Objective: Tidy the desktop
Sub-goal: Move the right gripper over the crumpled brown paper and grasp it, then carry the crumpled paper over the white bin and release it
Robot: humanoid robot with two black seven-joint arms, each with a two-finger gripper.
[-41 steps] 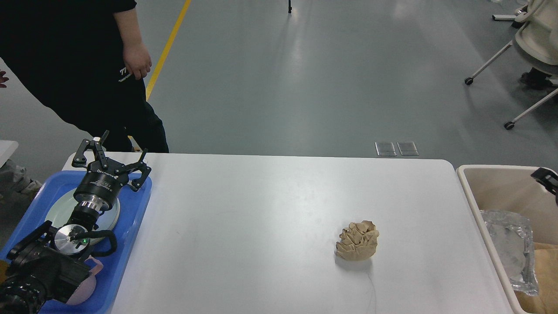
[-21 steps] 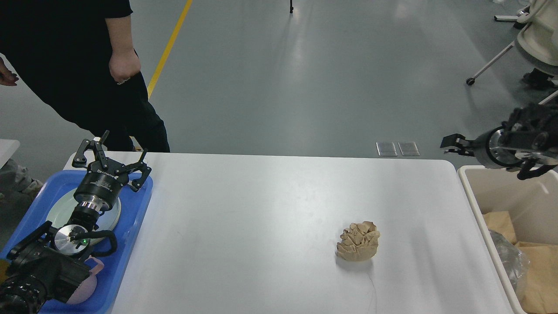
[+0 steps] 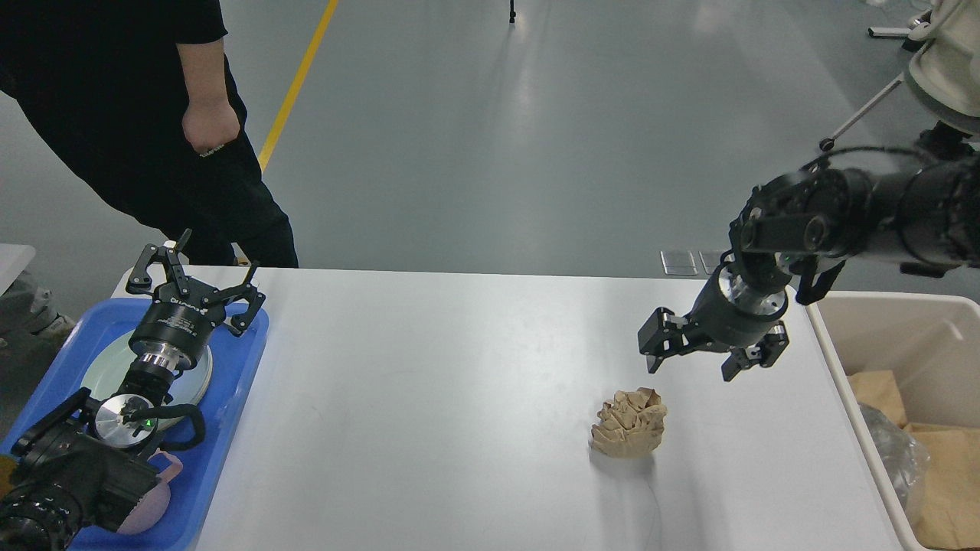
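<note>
The right gripper (image 3: 691, 369) has been brought from the far right edge, where only 0.5 s ago it was seen above the beige bin (image 3: 831, 344), to a place over the desktop (image 3: 429, 398), just behind and a little to the right of the crumpled brown paper (image 3: 629, 422). Its 2 fingers are spread wide and point down toward the table; nothing is held between them and the paper is not yet touched. The paper lies in the same place on the right half of the white desktop, well apart from the blue tray (image 3: 230, 428) and nearer to the bin, where brown paper and a clear plastic piece are already seen. The left gripper (image 3: 191, 264) has not been moved: it is kept above the far end of the tray, fingers wide open and empty, over a round plate (image 3: 103, 367). From this change it can be judged that the paper is the next thing to be removed, and that the gripper must be lowered and closed around it before it is carried to the bin.
</note>
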